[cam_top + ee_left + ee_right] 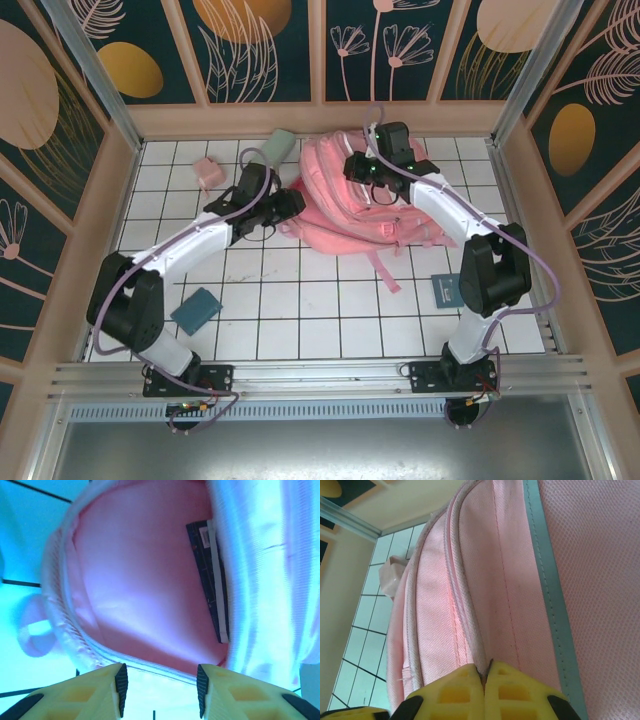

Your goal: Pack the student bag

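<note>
Tiled worktop [300,300]: your right jaws clamp student bag [325,220] rim; left jaws part open at mouth, book [205,570] inside. Next likely: withdraw left, fetch teal notebook [196,309].

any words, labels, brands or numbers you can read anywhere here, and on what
No text is readable in these views.
On the dark item inside the student bag: pale marks on its cover, too blurred to read.
On the teal booklet at the right of the top view: a small mark, too small to read.
</note>
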`<state>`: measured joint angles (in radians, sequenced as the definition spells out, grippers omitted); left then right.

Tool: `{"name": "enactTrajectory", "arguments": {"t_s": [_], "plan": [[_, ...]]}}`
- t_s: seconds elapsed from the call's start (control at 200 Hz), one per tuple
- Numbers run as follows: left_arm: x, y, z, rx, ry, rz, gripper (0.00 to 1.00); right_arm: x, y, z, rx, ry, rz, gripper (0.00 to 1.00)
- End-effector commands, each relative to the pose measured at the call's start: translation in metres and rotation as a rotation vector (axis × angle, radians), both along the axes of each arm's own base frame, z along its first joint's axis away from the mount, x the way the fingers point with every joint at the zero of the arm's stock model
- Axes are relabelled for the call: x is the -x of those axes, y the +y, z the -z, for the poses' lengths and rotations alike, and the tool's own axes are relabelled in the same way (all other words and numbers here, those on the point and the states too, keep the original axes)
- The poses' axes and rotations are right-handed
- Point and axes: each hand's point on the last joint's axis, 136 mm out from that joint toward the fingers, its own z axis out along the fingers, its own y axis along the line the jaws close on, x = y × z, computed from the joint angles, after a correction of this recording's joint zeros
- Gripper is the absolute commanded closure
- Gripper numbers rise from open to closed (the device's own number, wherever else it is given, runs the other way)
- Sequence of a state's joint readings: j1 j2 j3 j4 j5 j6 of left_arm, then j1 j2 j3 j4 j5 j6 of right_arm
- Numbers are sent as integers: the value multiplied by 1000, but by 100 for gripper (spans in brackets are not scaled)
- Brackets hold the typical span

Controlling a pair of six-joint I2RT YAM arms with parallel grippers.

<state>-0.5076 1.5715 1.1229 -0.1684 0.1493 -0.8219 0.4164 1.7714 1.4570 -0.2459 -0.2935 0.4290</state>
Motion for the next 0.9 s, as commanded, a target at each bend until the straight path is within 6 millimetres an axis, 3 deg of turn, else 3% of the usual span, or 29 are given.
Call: {"name": "enactTrajectory", "arguments": {"t_s": [0.0,0.165,0.215,0.495,0.54,0.57,0.755,0.896], "plan": [[7,33,10,-91,18,-57,57,0,-2,-4,-6,-23,22,100],[-5,63,13,-131,13,-95,56,0,1,-13,-26,-40,18,100],[-11,70,13,-144,2,-101,46,0,1,-16,-29,-45,14,100],[-64,95,14,-215,-23,-128,46,2,3,-26,-50,-59,7,100],[-73,99,10,-225,-39,-132,46,3,5,-26,-58,-56,3,100],[-82,102,21,-241,-19,-135,46,3,5,-27,-62,-54,2,100],[-139,120,28,-276,-45,-147,40,9,10,-37,-86,-61,-14,100],[-180,120,33,-286,-92,-112,30,14,13,-44,-101,-58,-27,100]]}}
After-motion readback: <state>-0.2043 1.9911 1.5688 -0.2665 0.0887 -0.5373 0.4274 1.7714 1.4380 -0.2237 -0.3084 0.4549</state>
